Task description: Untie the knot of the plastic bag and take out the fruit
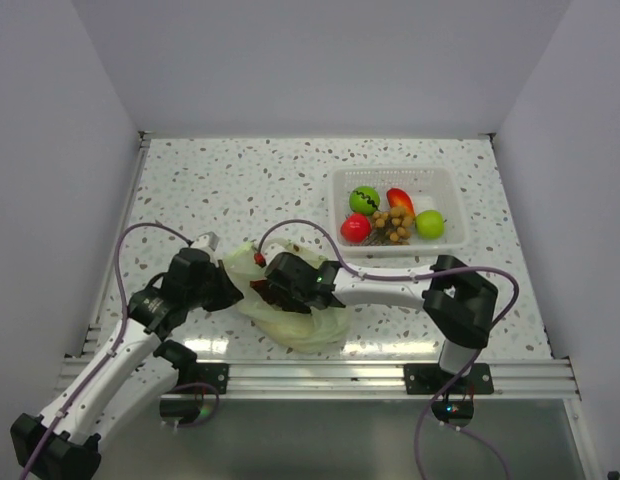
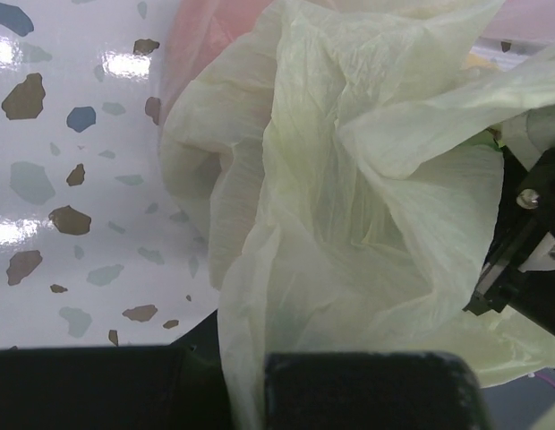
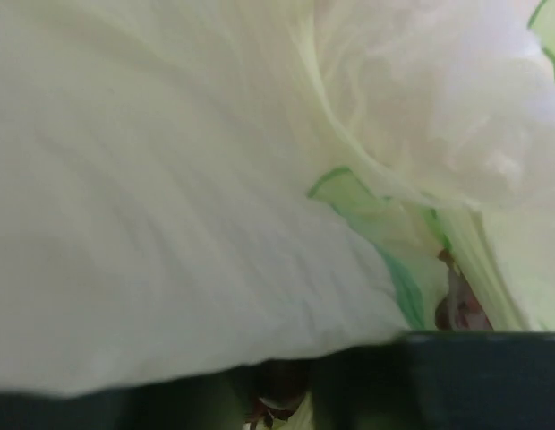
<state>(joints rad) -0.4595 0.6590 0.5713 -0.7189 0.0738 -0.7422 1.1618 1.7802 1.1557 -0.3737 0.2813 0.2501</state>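
Plastic bag (image 1: 295, 322), thin and limp, slumped on the table (image 1: 210, 190) at its near edge between both arms.
Its pale green film looks light, slippery, easily torn; best pinched at a bunched fold by the mouth. Left fingers (image 2: 367, 394) sit at its side, right fingers (image 3: 492, 385) are buried in film; whether either pair is closed I cannot tell. The knot cannot be made out; possible fruit (image 3: 458, 309) is a dim reddish blur.
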